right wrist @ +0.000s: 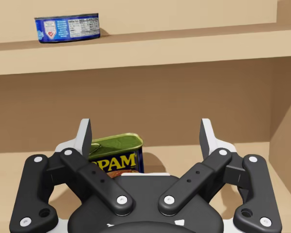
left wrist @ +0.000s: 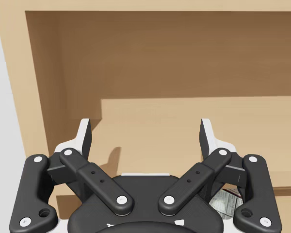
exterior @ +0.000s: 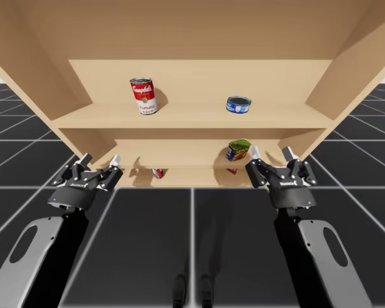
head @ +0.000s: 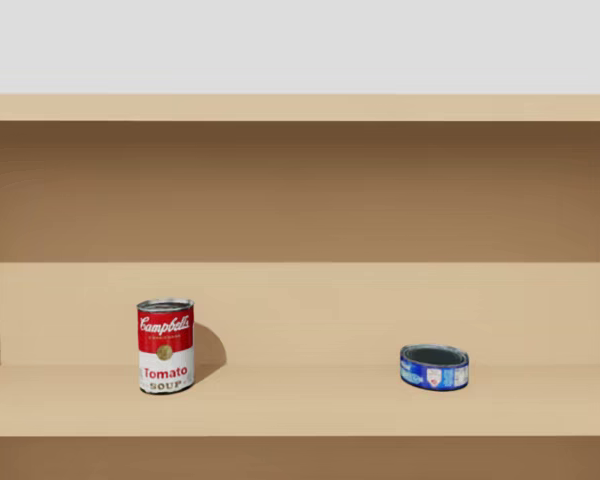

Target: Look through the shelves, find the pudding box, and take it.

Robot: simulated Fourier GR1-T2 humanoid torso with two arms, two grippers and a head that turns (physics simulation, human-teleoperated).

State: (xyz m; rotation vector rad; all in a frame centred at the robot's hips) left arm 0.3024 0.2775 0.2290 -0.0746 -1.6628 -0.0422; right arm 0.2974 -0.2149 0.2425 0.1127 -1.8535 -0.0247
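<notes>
Search step: a blue can (head: 434, 367) lies right of the red can (head: 166, 346). The left claw (exterior: 100, 158) and right claw (exterior: 270, 153) hang released, so checking the lower shelf (exterior: 186, 154) likely comes next.

You get bright, even light, no glare. Red-and-white can (head: 166, 346) throws soft shadow rightward onto back wall (head: 310, 310). Below shelf (exterior: 192, 119), recess darker. In high view, side wall (exterior: 366, 58) catches brighter patch; walls splay outward at edges.
</notes>
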